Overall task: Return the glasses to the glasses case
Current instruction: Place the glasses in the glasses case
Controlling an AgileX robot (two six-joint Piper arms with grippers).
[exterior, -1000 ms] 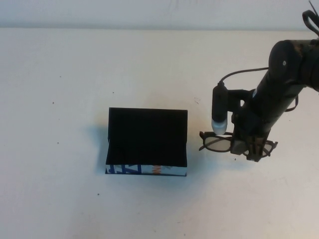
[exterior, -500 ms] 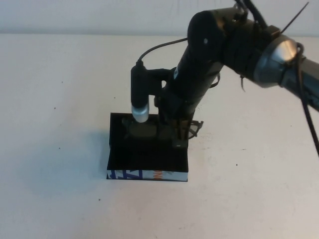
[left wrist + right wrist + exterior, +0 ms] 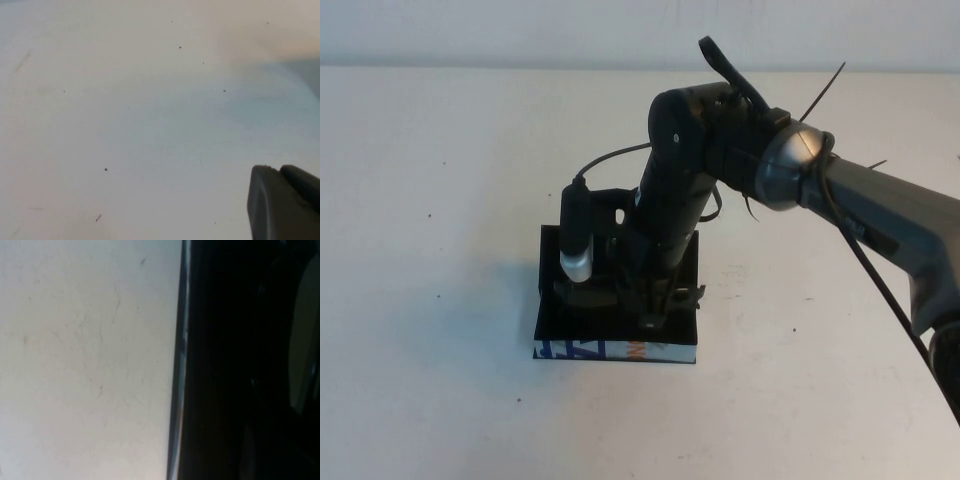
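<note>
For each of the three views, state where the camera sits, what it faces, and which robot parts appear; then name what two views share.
High view: raised on the robot's side, angled down at the white table; the right arm reaches over the open black rectangular glasses case, right gripper shut on the dark thick-rimmed glasses inside it.
Left wrist view: faces bare tabletop; only a tip of the left gripper shows.
Right wrist view: close above the case's edge and table.
Shared: high and right wrist views both show the case.

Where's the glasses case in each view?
High view: the glasses case sits centre, open, with the right gripper lowered into it.
Left wrist view: not in it, only the table and the left gripper.
Right wrist view: its dark body fills one side.
Shared landmark: the pale table.
</note>
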